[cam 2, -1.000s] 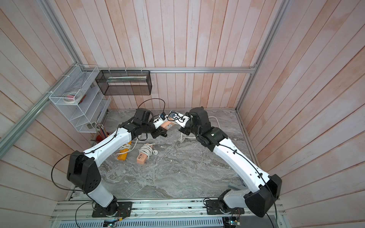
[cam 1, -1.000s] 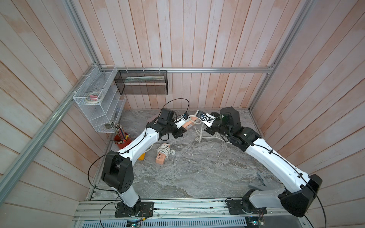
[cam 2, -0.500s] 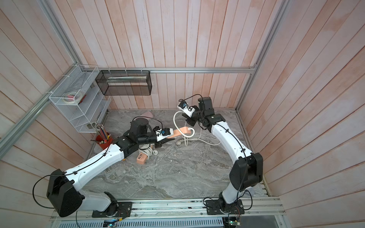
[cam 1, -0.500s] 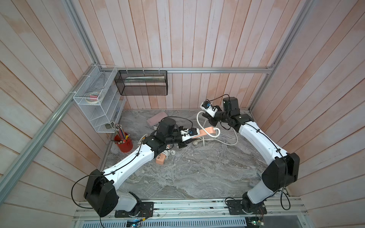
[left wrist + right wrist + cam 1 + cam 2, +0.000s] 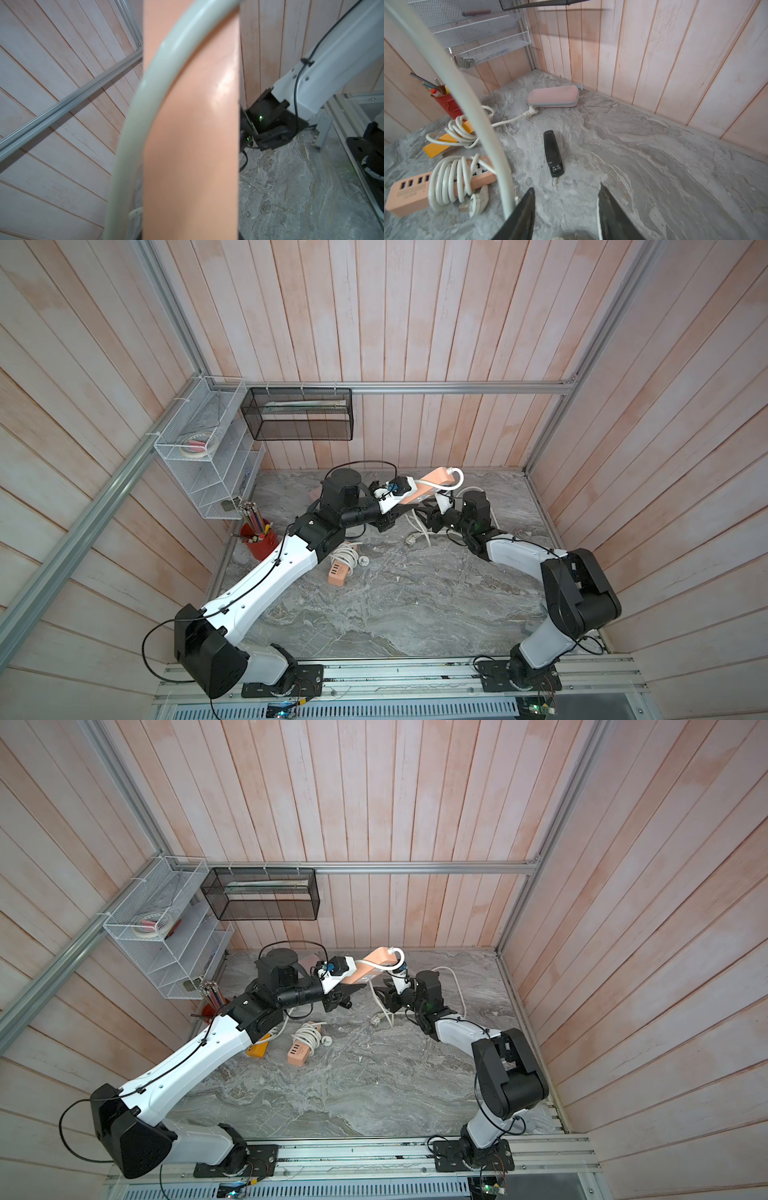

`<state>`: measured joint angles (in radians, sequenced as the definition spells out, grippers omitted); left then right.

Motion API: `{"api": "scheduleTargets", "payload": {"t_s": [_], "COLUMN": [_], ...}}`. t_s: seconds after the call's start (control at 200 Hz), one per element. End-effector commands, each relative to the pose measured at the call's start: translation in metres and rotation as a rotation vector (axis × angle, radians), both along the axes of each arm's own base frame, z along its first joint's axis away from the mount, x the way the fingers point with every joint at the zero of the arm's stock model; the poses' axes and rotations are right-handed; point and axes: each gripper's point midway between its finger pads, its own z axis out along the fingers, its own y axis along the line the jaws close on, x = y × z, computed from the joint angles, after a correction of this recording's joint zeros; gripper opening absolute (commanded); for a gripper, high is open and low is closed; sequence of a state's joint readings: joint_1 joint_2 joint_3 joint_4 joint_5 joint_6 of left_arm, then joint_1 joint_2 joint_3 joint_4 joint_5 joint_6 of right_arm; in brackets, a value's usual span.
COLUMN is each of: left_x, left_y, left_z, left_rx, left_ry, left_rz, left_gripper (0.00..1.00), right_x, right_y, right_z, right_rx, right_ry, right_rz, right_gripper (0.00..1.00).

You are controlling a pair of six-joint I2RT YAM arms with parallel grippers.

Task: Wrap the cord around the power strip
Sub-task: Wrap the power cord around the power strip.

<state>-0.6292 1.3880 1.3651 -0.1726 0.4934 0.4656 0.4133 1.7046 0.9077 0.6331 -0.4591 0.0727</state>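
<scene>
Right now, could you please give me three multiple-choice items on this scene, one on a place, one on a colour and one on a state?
1. Where is the black stapler?
A. Lying on the table
B. Inside a drawer
C. Held up in the air

2. What colour is the cup that holds the pencils?
A. Blue
B. Red
C. White

3. How does the right hand stand?
A. Shut on the cord
B. Open, gripping nothing
C. Shut on the stapler

Answers:
1 A, since the right wrist view shows it flat on the grey surface.
2 B, since a top view shows a red cup by the wall.
3 B, since its jaws stand apart and the cord passes beside one finger, not between them.
</scene>
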Motion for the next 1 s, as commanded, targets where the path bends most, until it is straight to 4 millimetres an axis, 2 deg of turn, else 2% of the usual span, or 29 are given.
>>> {"api": "scheduleTargets", "payload": {"t_s": [0.0, 0.075, 0.14, 0.275, 0.345, 0.475, 0.54, 0.615, 0.715, 0.83, 0.875, 0.915, 0.995], "left_x": [0.002, 0.006, 0.01, 0.012, 0.013, 0.016, 0.016, 0.017, 0.02, 0.021, 0.023, 0.028, 0.048], "left_y": [-0.002, 0.001, 0.005, 0.008, 0.006, 0.004, 0.003, 0.003, 0.003, 0.004, 0.006, 0.008, 0.023], "left_z": [0.016, 0.014, 0.012, 0.009, 0.008, 0.009, 0.011, 0.011, 0.011, 0.009, 0.008, 0.006, 0.002], "left_rx": [-0.041, -0.036, -0.033, -0.026, -0.026, -0.03, -0.033, -0.033, -0.03, -0.026, -0.026, -0.03, -0.049], "left_ry": [0.026, 0.046, 0.062, 0.097, 0.113, 0.127, 0.126, 0.126, 0.128, 0.13, 0.133, 0.138, 0.167], "left_rz": [-0.003, 0.015, 0.026, 0.029, 0.026, 0.023, 0.025, 0.028, 0.036, 0.046, 0.057, 0.071, 0.146], "left_gripper": [0.0, 0.0, 0.0, 0.0, 0.0, 0.0, 0.0, 0.0, 0.0, 0.0, 0.0, 0.0, 0.0], "right_x": [0.011, 0.007, 0.004, -0.004, -0.016, -0.043, -0.049, -0.045, -0.029, -0.007, -0.002, 0.0, 0.001], "right_y": [0.006, 0.009, 0.002, -0.039, -0.046, -0.029, -0.019, -0.01, 0.003, 0.021, 0.028, 0.031, 0.025], "right_z": [0.028, 0.023, 0.018, 0.019, 0.017, 0.005, -0.002, -0.013, -0.027, -0.049, -0.057, -0.065, -0.074], "right_rx": [0.17, 0.182, 0.146, 0.115, 0.099, 0.063, 0.048, 0.034, 0.035, -0.035, -0.063, -0.097, -0.158], "right_ry": [-0.057, -0.042, -0.033, 0.017, 0.057, 0.13, 0.142, 0.156, 0.19, 0.225, 0.243, 0.251, 0.253], "right_rz": [-0.077, -0.056, -0.075, -0.153, -0.133, -0.046, -0.029, -0.034, -0.04, -0.065, -0.062, -0.073, -0.122], "right_gripper": [0.59, 0.62, 0.63, 0.66, 0.72, 0.84, 0.85, 0.85, 0.84, 0.77, 0.67, 0.53, 0.28]}}
